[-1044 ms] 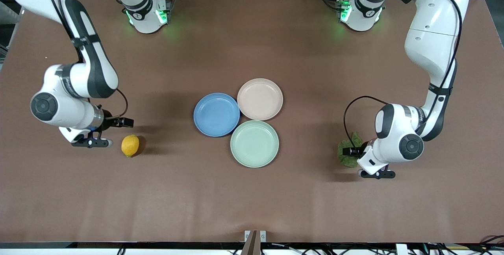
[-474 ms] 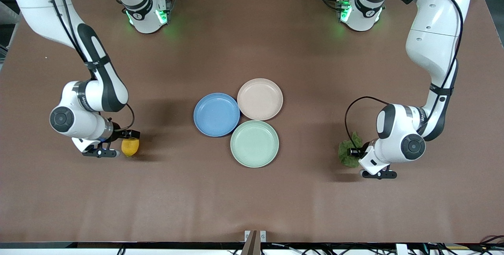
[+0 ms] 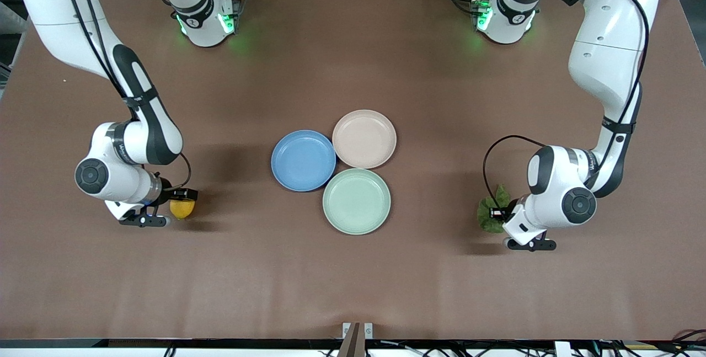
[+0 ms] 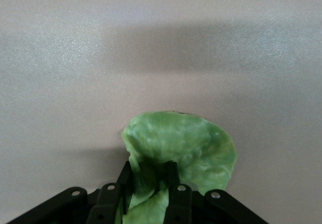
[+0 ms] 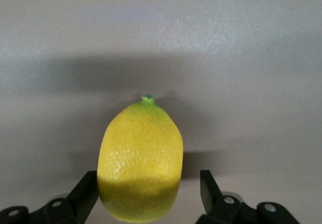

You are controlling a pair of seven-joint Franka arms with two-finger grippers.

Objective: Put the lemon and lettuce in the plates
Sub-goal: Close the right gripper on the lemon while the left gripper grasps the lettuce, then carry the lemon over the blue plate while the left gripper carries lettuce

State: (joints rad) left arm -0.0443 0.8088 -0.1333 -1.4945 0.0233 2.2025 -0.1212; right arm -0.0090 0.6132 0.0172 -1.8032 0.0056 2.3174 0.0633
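The yellow lemon (image 3: 182,209) lies on the table toward the right arm's end. My right gripper (image 3: 180,201) is low around it, open, with a finger on each side; in the right wrist view the lemon (image 5: 140,158) sits between the spread fingers of the right gripper (image 5: 148,183). The green lettuce (image 3: 488,217) lies toward the left arm's end. My left gripper (image 3: 498,214) is shut on it; in the left wrist view the leaf (image 4: 183,151) is bunched between the fingers of the left gripper (image 4: 149,172). The blue plate (image 3: 303,160) and the beige-pink plate (image 3: 364,139) are empty.
A pale mint-green plate (image 3: 356,201), empty, touches the other two plates at the table's middle and is the nearest to the front camera. Brown table surface (image 3: 353,280) surrounds them.
My right gripper has come down to the lemon and now straddles it. My left gripper has shifted slightly, and the lettuce has bunched up in it.
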